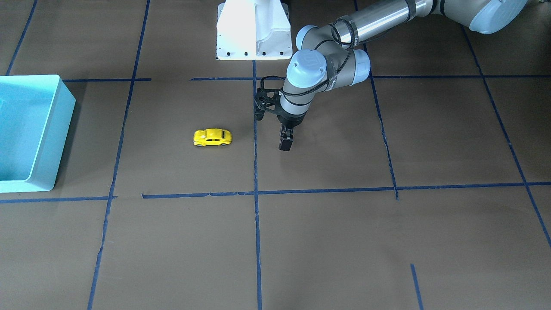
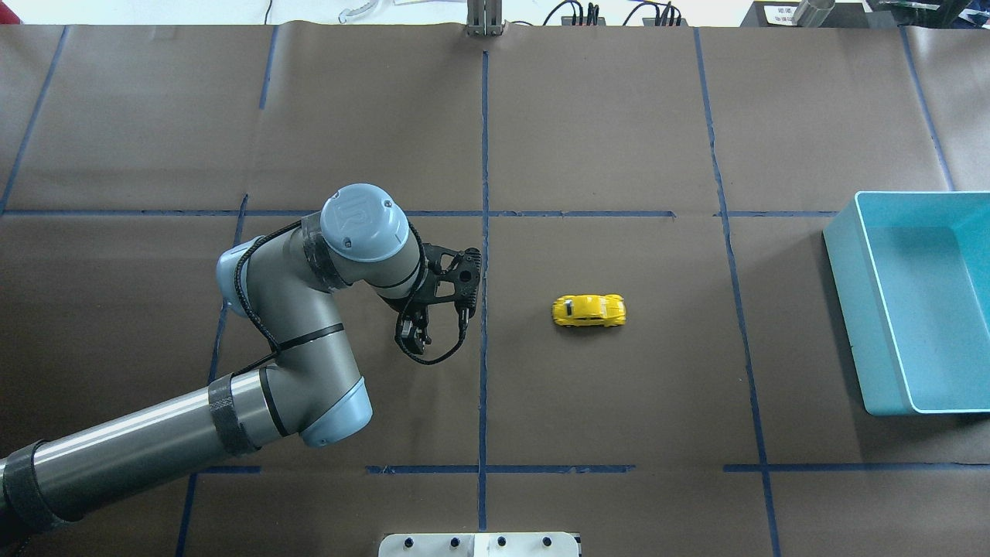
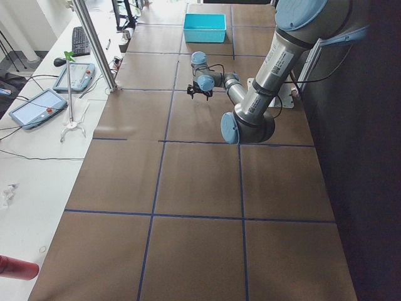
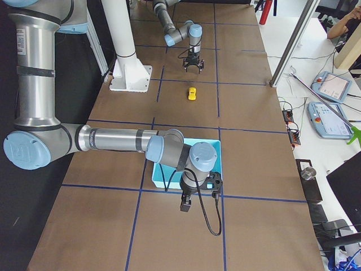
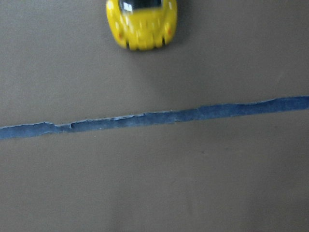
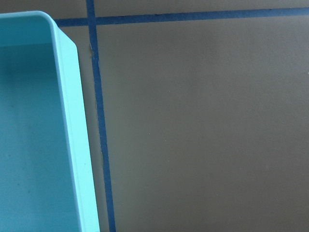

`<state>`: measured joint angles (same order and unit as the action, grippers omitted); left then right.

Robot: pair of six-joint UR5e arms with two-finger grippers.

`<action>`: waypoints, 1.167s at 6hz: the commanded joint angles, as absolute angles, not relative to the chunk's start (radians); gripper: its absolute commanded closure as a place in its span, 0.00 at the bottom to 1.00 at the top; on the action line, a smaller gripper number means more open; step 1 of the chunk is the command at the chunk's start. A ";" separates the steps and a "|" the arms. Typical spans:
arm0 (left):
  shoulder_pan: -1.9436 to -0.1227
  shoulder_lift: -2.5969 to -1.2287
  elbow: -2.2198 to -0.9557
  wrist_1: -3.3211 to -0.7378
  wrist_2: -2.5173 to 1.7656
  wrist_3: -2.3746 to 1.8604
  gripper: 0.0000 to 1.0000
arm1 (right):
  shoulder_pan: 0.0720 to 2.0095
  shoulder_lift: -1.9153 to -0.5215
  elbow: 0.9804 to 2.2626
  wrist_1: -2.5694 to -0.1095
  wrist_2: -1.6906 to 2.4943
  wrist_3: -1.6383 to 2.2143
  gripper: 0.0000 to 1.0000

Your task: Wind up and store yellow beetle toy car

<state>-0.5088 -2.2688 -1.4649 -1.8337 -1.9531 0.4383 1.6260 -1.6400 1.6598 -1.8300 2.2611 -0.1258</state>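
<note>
The yellow beetle toy car (image 1: 212, 137) stands on its wheels on the brown table, also in the overhead view (image 2: 588, 310) and the right side view (image 4: 192, 93). My left gripper (image 1: 286, 144) points down just above the table, about two car lengths from the car, across a blue tape line (image 2: 484, 309). It looks open and empty. The left wrist view shows the car's end (image 5: 141, 21) at the top edge, beyond the tape line. My right gripper (image 4: 185, 204) shows only in the right side view, beside the blue bin; it is open.
An open light-blue bin (image 2: 851, 309) stands on the table on my right, at the left edge of the front view (image 1: 47, 129); its rim (image 6: 72, 121) fills the right wrist view's left. The white robot base (image 1: 254, 30) is behind the left gripper.
</note>
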 commanded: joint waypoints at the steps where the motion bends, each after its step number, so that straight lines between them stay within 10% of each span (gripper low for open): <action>1: -0.508 -2.269 -1.465 -1.832 -1.953 0.439 0.00 | 1.626 -1.640 1.660 -1.830 2.261 -0.126 0.00; 7: -0.538 -2.278 -1.479 -1.740 -1.953 0.437 0.00 | 1.626 -1.634 1.660 -1.829 2.261 -0.126 0.00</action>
